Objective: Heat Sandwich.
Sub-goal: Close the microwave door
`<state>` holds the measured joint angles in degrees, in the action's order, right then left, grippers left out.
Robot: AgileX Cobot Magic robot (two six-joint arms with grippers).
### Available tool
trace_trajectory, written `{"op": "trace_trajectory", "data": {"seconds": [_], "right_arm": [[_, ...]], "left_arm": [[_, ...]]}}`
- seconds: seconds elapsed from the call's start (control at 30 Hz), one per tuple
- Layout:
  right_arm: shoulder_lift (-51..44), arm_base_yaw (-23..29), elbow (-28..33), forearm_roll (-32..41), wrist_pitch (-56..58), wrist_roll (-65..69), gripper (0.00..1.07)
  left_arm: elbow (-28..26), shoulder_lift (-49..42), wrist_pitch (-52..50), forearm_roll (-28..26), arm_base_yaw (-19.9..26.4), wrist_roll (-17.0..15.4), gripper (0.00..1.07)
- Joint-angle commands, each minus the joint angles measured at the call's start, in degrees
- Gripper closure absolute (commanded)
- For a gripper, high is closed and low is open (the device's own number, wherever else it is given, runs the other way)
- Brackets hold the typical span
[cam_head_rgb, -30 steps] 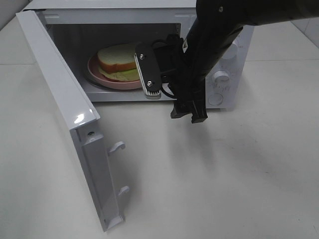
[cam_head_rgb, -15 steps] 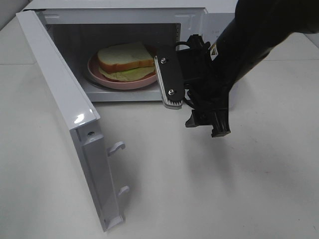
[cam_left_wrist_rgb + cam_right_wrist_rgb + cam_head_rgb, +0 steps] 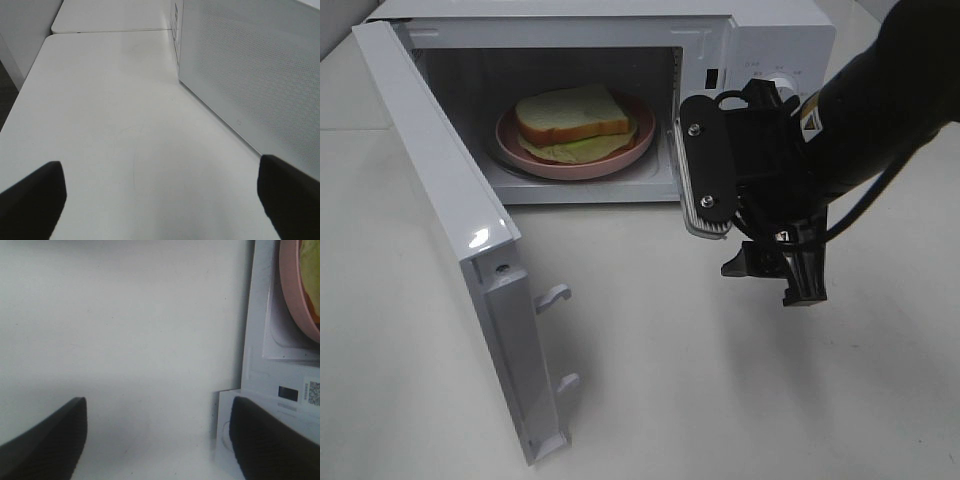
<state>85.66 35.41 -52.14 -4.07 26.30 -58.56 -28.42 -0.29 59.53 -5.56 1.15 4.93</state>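
The right tool [image 3: 157,445] stands open with nothing between its fingers but bare worktop [image 3: 670,380]. It hangs low, just outside the mouth of the microwave [image 3: 760,40] and in front of its control panel [image 3: 760,70]. From the sandwich [image 3: 570,112] it lies at about 4 o'clock in the high view, apart from the food and touching nothing that I can make out.

The left tool [image 3: 160,200] is spread wide as well and empty. It looks along the worktop beside a white dotted panel [image 3: 250,75] — a side of the microwave or its door, I cannot tell which. The high camera does not show it.

The sandwich sits inside the cavity, on a round pink plate [image 3: 645,135]. Pale bread is on top and a greenish layer pokes out below at 6 o'clock. The door [image 3: 450,230] is swung fully open, hinged at 9 o'clock of the cavity.

The sandwich looks light and soft. Pinching it would likely crush the bread, and the layers could slide apart. The plate is the better hold: it is stiff and its raised rim faces the opening, though it is probably smooth, so the grip should be square and firm. With the food inside, my guess is that the door comes next — a push on its free edge.
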Motion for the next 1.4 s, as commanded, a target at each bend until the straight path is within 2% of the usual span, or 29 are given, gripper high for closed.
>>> {"op": "trace_trajectory", "data": {"seconds": [0.03, 0.5, 0.93, 1.4], "right_arm": [[-2.6, 0.0, 2.0, 0.3, -0.2, 3.0, 0.31], [-11.0, 0.0, 9.7, 0.3, 0.5, 13.3, 0.31], [-20.4, 0.0, 13.8, 0.2, 4.4, 35.9, 0.31], [-32.8, 0.0, 16.0, 0.1, 17.5, 53.2, 0.31]], "left_arm": [[0.1, -1.4, -0.1, 0.1, 0.2, -0.3, 0.09], [0.1, -1.4, -0.1, 0.1, 0.2, -0.3, 0.09], [0.1, -1.4, -0.1, 0.1, 0.2, -0.3, 0.09], [0.1, -1.4, -0.1, 0.1, 0.2, -0.3, 0.09]]}}
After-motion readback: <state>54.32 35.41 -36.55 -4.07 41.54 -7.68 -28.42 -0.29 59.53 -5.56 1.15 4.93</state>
